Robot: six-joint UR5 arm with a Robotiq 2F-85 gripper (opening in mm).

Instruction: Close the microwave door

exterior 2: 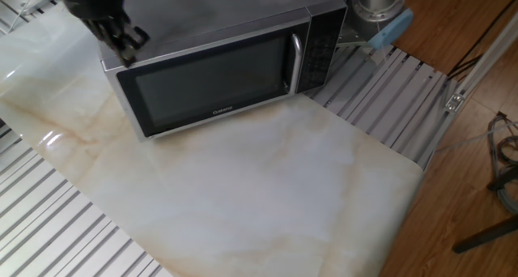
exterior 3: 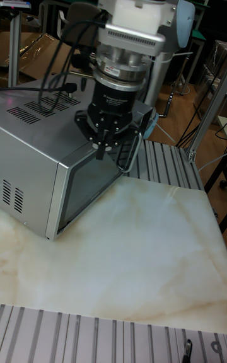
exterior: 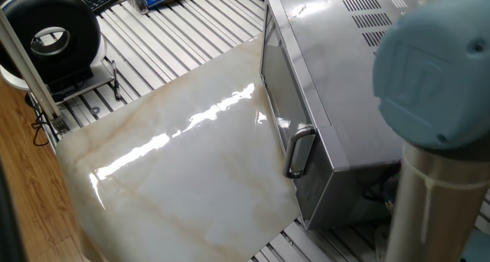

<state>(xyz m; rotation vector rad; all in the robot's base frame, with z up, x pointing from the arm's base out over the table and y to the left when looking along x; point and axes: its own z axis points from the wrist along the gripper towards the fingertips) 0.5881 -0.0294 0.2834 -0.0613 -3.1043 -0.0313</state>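
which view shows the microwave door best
The other fixed view: it faces the microwave door head-on, window and handle visible, shut flush. One fixed view sees it edge-on. The tall fixed view shows it obliquely, partly behind the tool.

Glossy marble slab (exterior 2: 267, 188) on ribbed aluminium table (exterior 2: 388, 91); wooden floor (exterior 2: 469, 180); overhead light glare.

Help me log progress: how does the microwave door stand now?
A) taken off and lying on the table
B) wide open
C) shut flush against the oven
C: the microwave door sits flush with the front of the microwave, and the gripper hangs above its top left corner.
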